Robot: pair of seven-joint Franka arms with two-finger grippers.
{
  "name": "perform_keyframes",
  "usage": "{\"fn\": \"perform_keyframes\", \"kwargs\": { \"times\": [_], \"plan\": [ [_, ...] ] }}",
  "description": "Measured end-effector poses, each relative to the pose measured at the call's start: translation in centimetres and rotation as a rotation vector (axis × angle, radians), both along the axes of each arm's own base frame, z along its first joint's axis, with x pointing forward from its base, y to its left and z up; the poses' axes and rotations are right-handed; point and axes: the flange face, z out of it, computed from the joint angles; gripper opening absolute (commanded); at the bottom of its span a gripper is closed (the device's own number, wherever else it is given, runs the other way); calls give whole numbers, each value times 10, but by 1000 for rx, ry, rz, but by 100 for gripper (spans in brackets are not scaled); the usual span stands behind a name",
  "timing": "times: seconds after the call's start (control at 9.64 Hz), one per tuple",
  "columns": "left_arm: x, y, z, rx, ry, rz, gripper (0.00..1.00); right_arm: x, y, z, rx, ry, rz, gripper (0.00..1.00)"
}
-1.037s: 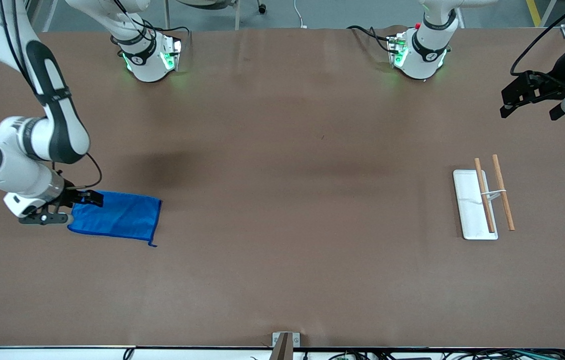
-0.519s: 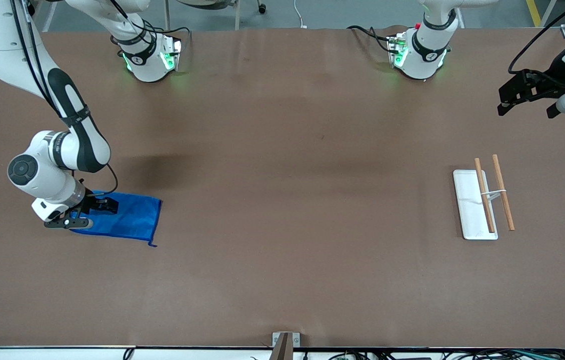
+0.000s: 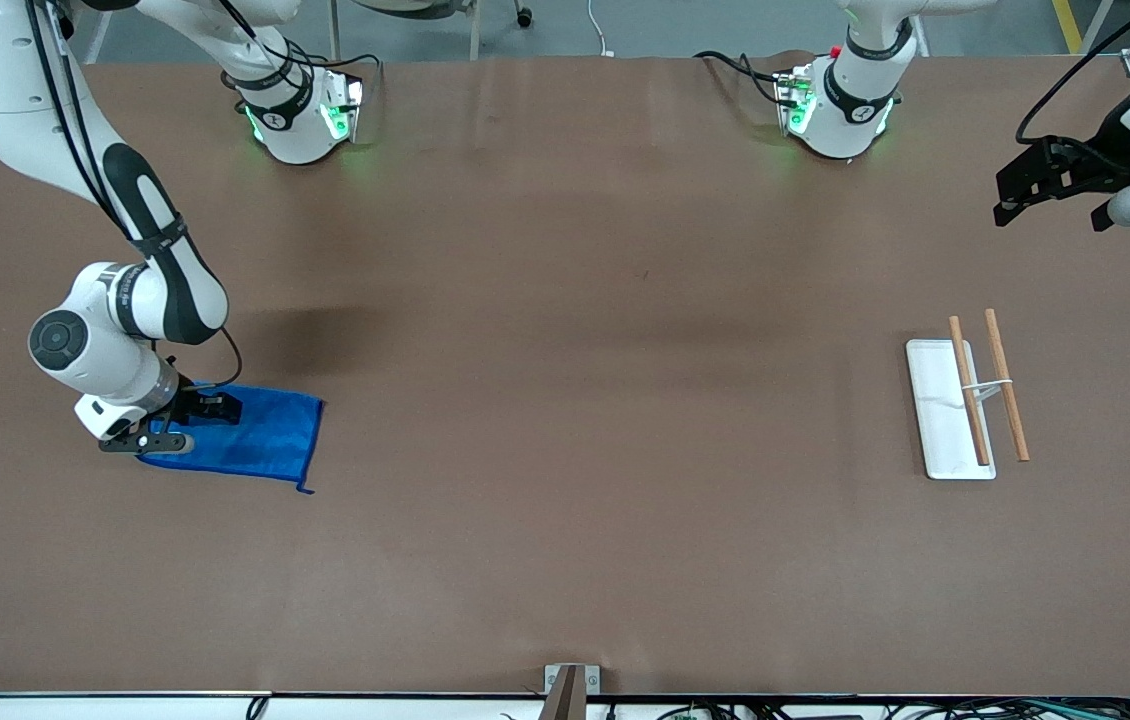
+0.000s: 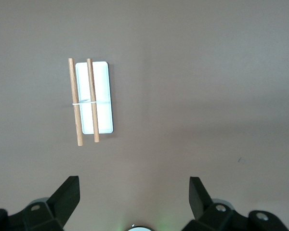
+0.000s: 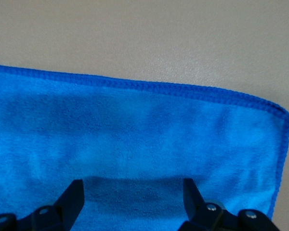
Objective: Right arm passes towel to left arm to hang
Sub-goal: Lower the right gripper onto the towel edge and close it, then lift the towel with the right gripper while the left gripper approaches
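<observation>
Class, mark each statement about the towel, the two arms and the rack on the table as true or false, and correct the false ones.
1. The towel lies flat on the table. True.
2. The right gripper has lifted the towel. False: it is low over the towel, jaws open.
3. The left gripper holds the towel. False: it waits, open and empty, up at the left arm's end.
4. Two wooden rods lie by a white tray. True.

Even overhead light, soft shadows
</observation>
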Motion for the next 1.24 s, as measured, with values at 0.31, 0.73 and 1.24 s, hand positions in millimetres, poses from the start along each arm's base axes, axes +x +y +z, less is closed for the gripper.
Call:
{"fn": "perform_keyframes", "kwargs": {
  "times": [0.31, 0.73, 1.24],
  "plan": [
    [1, 0, -6, -1, -17, 0, 100, 1, 1, -3, 0, -8, 0, 0],
    [2, -2, -6, -2, -27, -3, 100, 12, 1, 27, 14, 114, -4, 0],
    [10, -9, -18, -114, -8, 3, 100, 51, 26, 144, 29, 223, 32, 0]
  ]
}}
